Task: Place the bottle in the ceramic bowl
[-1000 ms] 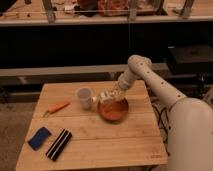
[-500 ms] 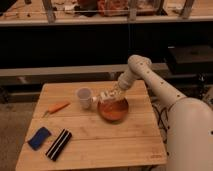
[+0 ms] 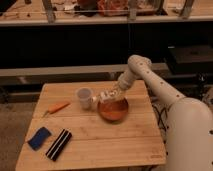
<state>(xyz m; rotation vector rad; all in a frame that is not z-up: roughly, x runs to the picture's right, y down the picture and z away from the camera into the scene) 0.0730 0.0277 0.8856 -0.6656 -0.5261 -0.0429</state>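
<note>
The orange-red ceramic bowl [image 3: 113,109] sits on the wooden table [image 3: 100,145], right of centre. My gripper [image 3: 108,95] reaches down from the right and hovers over the bowl's upper left rim. It is shut on the small pale bottle [image 3: 103,97], which hangs at the rim, between the bowl and the translucent white cup [image 3: 84,97]. The bottle's lower end is hard to make out against the cup and the rim.
An orange stick-like object [image 3: 57,107] lies at the table's left. A blue pad [image 3: 39,138] and a black striped block [image 3: 58,144] lie at the front left. A dark shelf and counter run behind the table.
</note>
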